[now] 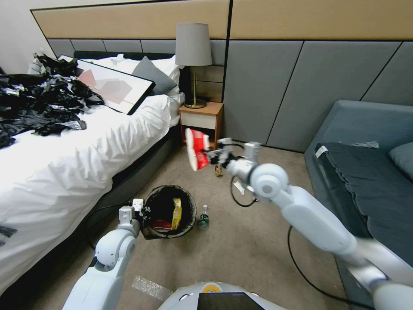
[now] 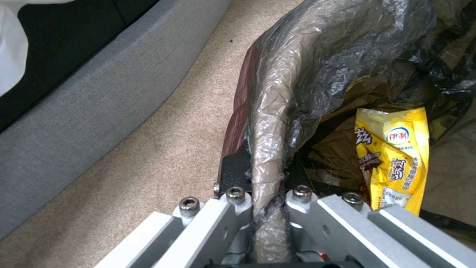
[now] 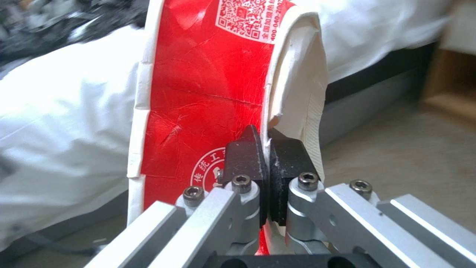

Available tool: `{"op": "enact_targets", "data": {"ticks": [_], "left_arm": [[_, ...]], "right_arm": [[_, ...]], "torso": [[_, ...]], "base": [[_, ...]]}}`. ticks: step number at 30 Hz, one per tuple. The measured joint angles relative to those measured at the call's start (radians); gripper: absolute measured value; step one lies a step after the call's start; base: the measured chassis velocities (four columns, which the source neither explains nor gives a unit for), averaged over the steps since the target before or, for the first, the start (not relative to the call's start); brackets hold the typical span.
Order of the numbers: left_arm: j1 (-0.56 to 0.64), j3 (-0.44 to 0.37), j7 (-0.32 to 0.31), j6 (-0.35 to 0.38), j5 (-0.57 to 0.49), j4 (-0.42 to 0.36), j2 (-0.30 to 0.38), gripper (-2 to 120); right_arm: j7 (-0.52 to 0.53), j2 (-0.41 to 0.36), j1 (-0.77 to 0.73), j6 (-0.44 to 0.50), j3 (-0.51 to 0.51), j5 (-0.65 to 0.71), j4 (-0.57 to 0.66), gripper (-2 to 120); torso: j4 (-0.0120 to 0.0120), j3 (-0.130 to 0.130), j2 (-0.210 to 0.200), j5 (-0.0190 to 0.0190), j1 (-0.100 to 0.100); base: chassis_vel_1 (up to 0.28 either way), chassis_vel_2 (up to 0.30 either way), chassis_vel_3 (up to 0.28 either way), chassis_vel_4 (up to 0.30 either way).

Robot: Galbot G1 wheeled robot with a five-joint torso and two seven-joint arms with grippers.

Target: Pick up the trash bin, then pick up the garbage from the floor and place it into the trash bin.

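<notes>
Robot's grey-white body at the bottom edge — both arms busy over the beige carpet (image 1: 241, 245).

The left gripper (image 2: 267, 201) pinches the rim of the small round bin with its black plastic liner (image 1: 168, 212), likely to keep it open; a yellow snack wrapper (image 2: 392, 160) lies inside. The right gripper (image 3: 267, 175) squeezes a red-and-white paper carton (image 3: 198, 96) up in the air, beyond the bin — probably bound for it. A clear bottle with a green label (image 1: 203, 217) stands beside the bin, between the white bed (image 1: 86, 146) and the blue-grey sofa (image 1: 365, 172).

The beige carpet (image 1: 241, 254) is being occupied by a clear bottle (image 1: 203, 218) (green-labelled, upright), a brown scrap (image 1: 219, 171), a black cable (image 1: 301, 267) and a nightstand (image 1: 202, 118).
</notes>
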Motion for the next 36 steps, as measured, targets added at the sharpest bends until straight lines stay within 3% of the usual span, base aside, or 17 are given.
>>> {"op": "enact_targets", "data": {"ticks": [2, 9, 18, 36], "left_arm": [[-0.003, -0.005, 0.002, 0.000, 0.001, 0.005, -0.008, 0], [0.004, -0.032, 0.006, 0.000, -0.002, 0.001, -0.020, 0], [-0.010, -0.040, 0.006, 0.000, -0.006, 0.012, -0.013, 0], [-0.013, -0.038, 0.008, 0.000, -0.005, 0.035, -0.008, 0]], "right_arm": [[0.049, 0.076, 0.065, -0.003, -0.082, 0.059, -0.020, 0], [0.097, 0.182, 0.025, -0.005, -0.226, 0.068, -0.008, 0], [0.079, 0.164, -0.102, -0.017, -0.296, -0.026, -0.036, 0], [0.044, 0.097, -0.256, -0.040, -0.289, -0.133, -0.055, 0]], "torso": [[0.0002, 0.000, 0.000, -0.0003, 0.000], [0.0002, 0.000, 0.000, 0.0000, 0.000], [-0.0003, 0.000, 0.000, 0.0002, 0.000], [0.0001, 0.000, 0.000, 0.0003, 0.000]], "base": [[0.000, 0.000, 0.000, 0.000], [0.000, 0.000, 0.000, 0.000], [0.000, 0.000, 0.000, 0.000], [0.000, 0.000, 0.000, 0.000]]}}
